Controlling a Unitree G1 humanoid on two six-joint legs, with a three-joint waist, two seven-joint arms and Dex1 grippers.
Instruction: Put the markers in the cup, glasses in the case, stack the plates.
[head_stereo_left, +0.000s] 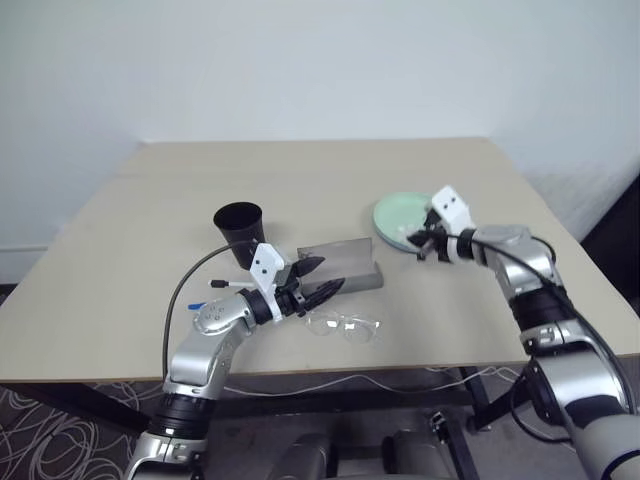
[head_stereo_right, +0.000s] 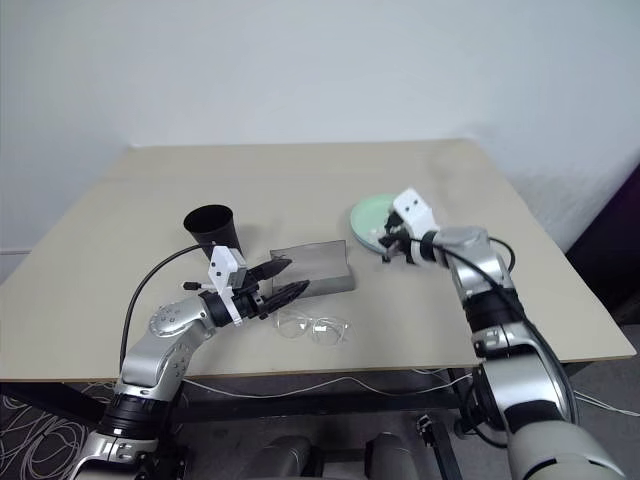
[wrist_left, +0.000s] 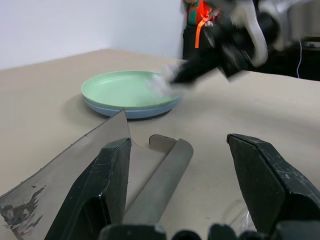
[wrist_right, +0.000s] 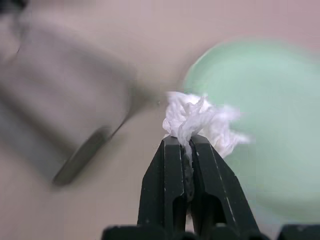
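Observation:
The mint green plate (head_stereo_left: 400, 213) lies stacked on the light blue plate (wrist_left: 131, 112). My right gripper (wrist_right: 186, 142) is shut on a small white crumpled lump (wrist_right: 197, 120), raised above the stack's near edge. The grey case (head_stereo_left: 350, 272) stands open with its smoky lid (wrist_left: 75, 160) raised. My left gripper (head_stereo_left: 318, 279) is open just in front of the case, with nothing between its fingers. The clear glasses (head_stereo_left: 345, 325) lie on the table in front of the case. The black cup (head_stereo_left: 238, 230) stands upright to the left. A marker (head_stereo_left: 226, 285) lies below the cup, partly hidden by my left arm.
The beige table (head_stereo_left: 320, 170) has open surface at the back and on the left. Its front edge runs just below the glasses. A black cable (head_stereo_left: 180, 295) loops over my left arm.

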